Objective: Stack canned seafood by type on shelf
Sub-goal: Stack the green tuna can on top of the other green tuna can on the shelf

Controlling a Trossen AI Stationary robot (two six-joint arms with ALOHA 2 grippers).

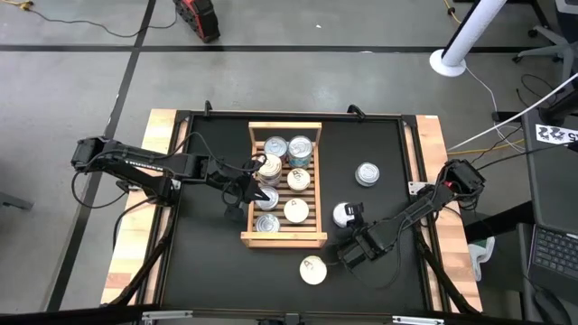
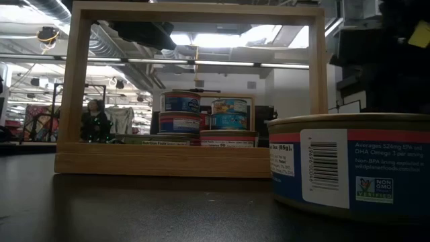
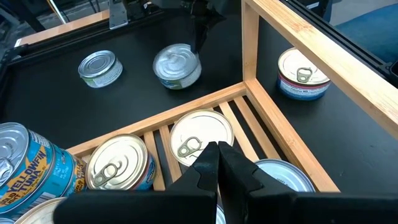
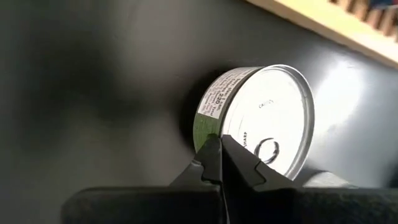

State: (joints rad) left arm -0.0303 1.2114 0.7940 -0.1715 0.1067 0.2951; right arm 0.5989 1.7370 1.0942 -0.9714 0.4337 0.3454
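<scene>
The right gripper (image 4: 219, 144) is shut, empty, beside the green-labelled can (image 4: 261, 118). The left gripper (image 3: 219, 163) is shut, empty, above the shelf (image 1: 313, 125). Fingers should be opened before the can, at four o'clock of the shelf, is straddled.

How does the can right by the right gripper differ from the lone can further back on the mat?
The can by the right gripper lies close beside the shelf; the lone can sits well clear of it. The first has the shut right gripper against it; nothing is near the second. The first's lid looks whiter, the second's greyer. Both are small flat round tins, upright on the black mat, outside the shelf.
</scene>
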